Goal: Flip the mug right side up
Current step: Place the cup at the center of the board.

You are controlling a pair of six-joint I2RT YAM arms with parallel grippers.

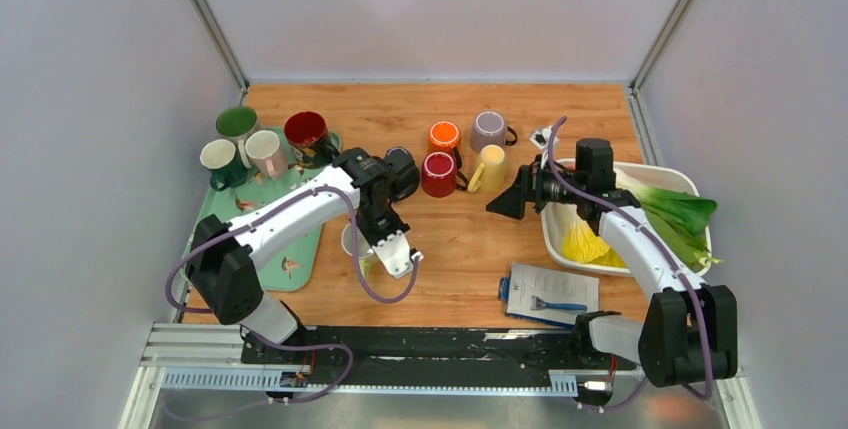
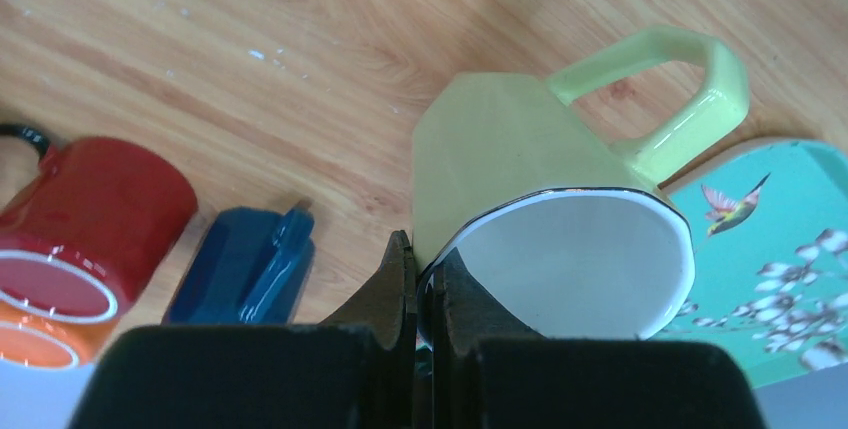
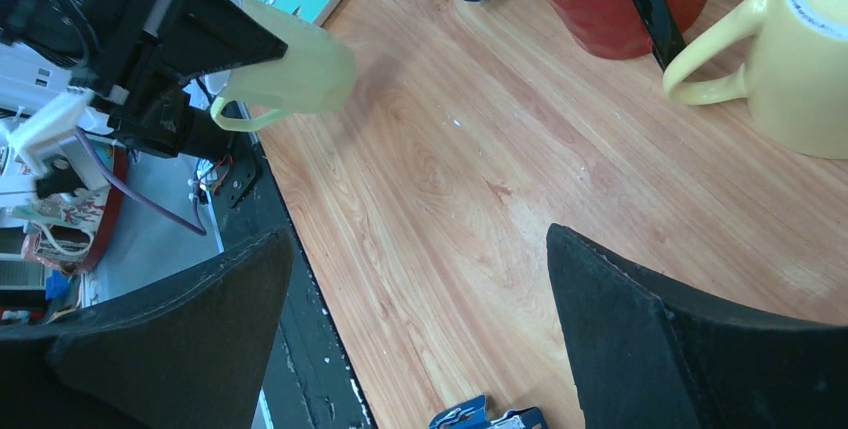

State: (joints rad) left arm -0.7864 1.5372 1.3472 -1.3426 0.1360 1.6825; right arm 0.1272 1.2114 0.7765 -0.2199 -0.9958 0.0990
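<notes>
A pale green mug (image 2: pixel 500 139) with a white inside hangs tilted just above the table, at the tray's right edge, its mouth facing the left wrist camera and its handle (image 2: pixel 690 89) up and to the right. My left gripper (image 2: pixel 421 261) is shut on its rim, one finger inside and one outside. From above, the mug (image 1: pixel 352 245) shows under the left gripper (image 1: pixel 378 241). The right wrist view shows the same mug (image 3: pixel 300 69) off the wood. My right gripper (image 1: pixel 507 205) hovers open mid-table with nothing between its fingers (image 3: pixel 418 234).
Red (image 1: pixel 438 173), orange (image 1: pixel 444 136), grey (image 1: pixel 489 130), yellow (image 1: pixel 490 168) and dark blue (image 1: pixel 402 164) mugs stand behind mid-table. A teal tray (image 1: pixel 300 249) at the left holds several mugs. A white basin (image 1: pixel 553 234) with greens is at the right, and a paper sheet (image 1: pixel 555 289) lies in front.
</notes>
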